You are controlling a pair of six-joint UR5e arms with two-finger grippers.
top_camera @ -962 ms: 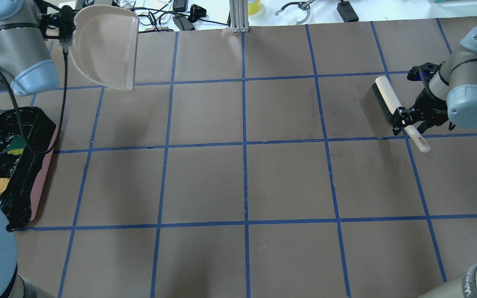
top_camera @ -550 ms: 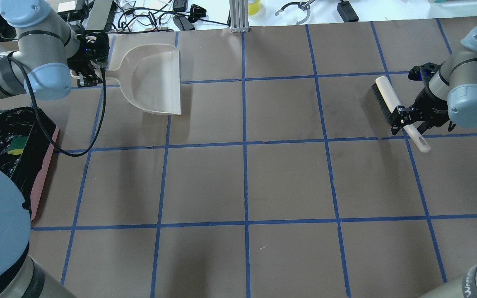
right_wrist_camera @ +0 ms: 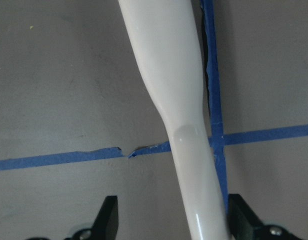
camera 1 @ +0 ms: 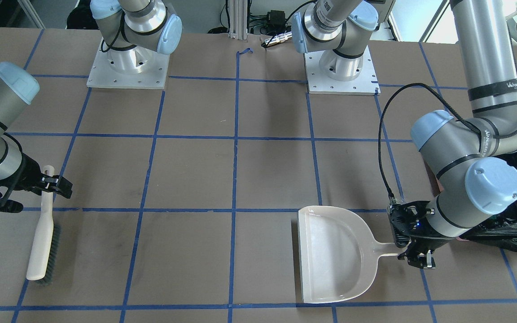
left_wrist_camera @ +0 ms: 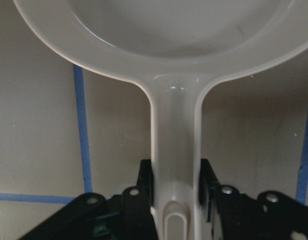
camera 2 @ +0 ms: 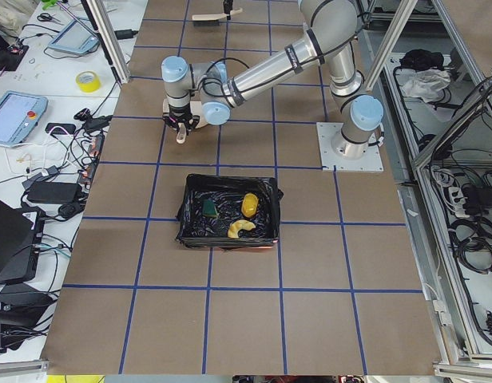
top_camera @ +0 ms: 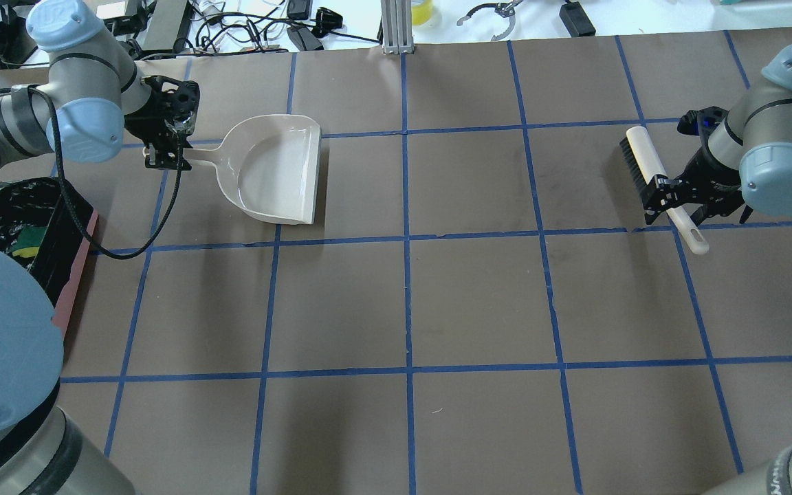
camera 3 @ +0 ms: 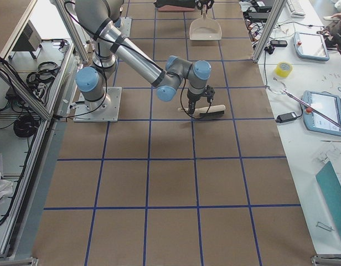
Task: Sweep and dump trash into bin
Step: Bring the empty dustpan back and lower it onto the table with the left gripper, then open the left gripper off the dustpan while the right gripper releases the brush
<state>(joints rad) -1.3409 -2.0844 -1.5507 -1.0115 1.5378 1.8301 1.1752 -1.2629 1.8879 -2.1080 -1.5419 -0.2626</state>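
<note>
Finds the trash (camera 2: 247, 206) already in the bin (camera 2: 184, 217), on its black liner (camera 2: 222, 195): potato-like lump (camera 2: 250, 203), pastry ring (camera 2: 240, 228) and green-sided sponge wedge (camera 2: 210, 209), all well apart from both tools. Holds the dustpan (top_camera: 279, 172) by its handle in the left gripper (left_wrist_camera: 175, 187), fingers (left_wrist_camera: 144, 185) clamped tight on either side, with the empty pan low over or on the worktop (top_camera: 478, 302); cannot tell which. Straddles the hand brush (top_camera: 647, 165) handle with the right gripper (right_wrist_camera: 174, 220), fingers (right_wrist_camera: 110, 215) spread, with a clear gap on one side and little or none on the other; leaves the brush lying on the worktop.

Judging from this, risks the following. Dropping or tipping the dustpan by letting go before setting it flat. Snagging the glossy liner with the left wrist cable (camera 1: 380, 139), looped just beside the bin, and so dragging the bin or pulling trash back out. Nudging or rolling the brush on lifting away, because of the close-lying finger. Clipping the bin rim with the left arm (camera 1: 474, 179), poised beside it.
</note>
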